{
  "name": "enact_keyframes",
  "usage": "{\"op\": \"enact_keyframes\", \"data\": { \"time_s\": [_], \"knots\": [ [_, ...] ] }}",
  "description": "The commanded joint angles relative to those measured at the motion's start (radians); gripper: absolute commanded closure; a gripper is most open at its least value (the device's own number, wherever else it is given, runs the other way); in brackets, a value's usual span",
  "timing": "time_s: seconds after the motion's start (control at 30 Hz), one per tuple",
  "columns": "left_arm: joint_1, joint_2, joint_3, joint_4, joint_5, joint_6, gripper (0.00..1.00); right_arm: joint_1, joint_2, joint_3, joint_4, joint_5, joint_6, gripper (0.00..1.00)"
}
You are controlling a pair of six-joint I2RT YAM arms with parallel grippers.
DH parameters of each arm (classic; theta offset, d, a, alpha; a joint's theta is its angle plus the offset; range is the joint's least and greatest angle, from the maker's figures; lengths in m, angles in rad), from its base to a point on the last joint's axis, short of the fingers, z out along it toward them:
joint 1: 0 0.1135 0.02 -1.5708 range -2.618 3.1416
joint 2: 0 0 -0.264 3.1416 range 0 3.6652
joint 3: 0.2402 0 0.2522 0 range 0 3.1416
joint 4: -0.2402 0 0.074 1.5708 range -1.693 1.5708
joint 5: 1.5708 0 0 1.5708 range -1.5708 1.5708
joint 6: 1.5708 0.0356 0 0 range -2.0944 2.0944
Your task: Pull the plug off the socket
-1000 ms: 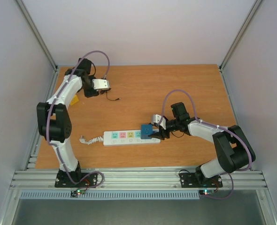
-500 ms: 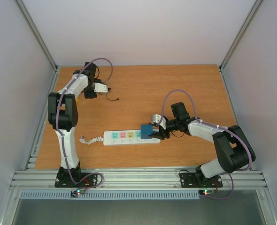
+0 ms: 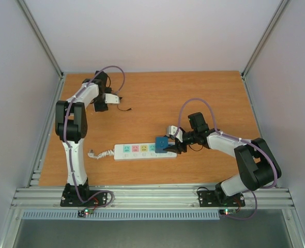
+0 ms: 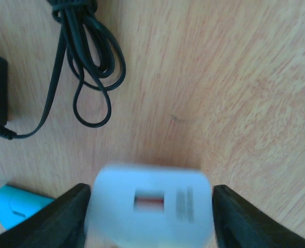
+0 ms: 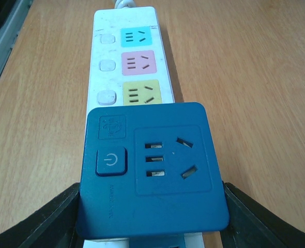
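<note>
We see the socket [image 3: 142, 151] lying flat on the wooden table [image 3: 194, 93], near its front edge, its length running left to right, with a coiled white cord [image 3: 102, 154] trailing from its left end. The plug [image 3: 161, 143], a dark blue square block with a power button and its own outlet face, sits on top of the socket's right end. In the right wrist view the plug [image 5: 151, 170] covers the near end of the strip, and the yellow, pink and cyan faces lie uncovered beyond it. We cannot tell whether its pins are fully seated. The right gripper [image 3: 170, 147] reaches in from the right, and its black fingers [image 5: 54, 219] are closed against the plug's two sides. The left gripper [image 3: 112, 98] hangs well apart over the far left of the table, and its jaws hold a blurred white block [image 4: 150, 204] between them. Beyond it on the wood lies a looped black cable [image 4: 88, 67], and a light blue thing [image 4: 13, 206] shows beside the left finger.
</note>
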Motion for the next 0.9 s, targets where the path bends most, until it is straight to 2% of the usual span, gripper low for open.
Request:
{"op": "enact_keyframes", "data": {
  "time_s": [0.0,0.2,0.3,0.47,0.63,0.77,0.83,0.87],
  "knots": [
    [0.001,0.011,0.032,0.006,0.026,-0.042,0.31,-0.009,0.022,0.012,-0.039,0.082,0.004,0.67],
    [0.001,-0.036,0.033,-0.017,0.096,-0.105,0.16,-0.005,0.021,0.014,-0.038,0.079,0.008,0.67],
    [0.001,-0.075,0.024,-0.028,0.152,-0.144,0.13,0.001,0.017,0.012,-0.037,0.077,0.011,0.67],
    [0.000,-0.199,-0.055,-0.014,0.360,-0.192,0.07,0.033,0.014,0.010,-0.019,0.079,0.056,0.66],
    [-0.017,-0.324,-0.155,0.019,0.514,-0.196,0.07,0.095,0.007,-0.006,0.005,0.109,0.094,0.63],
    [-0.053,-0.420,-0.273,0.038,0.592,-0.184,0.07,0.105,-0.002,-0.005,0.020,0.120,0.138,0.48],
    [-0.078,-0.462,-0.329,0.046,0.628,-0.183,0.07,0.104,-0.006,0.012,0.015,0.109,0.178,0.27],
    [-0.096,-0.485,-0.353,0.053,0.645,-0.182,0.07,0.105,-0.010,0.016,0.014,0.101,0.192,0.21]
  ]
}}
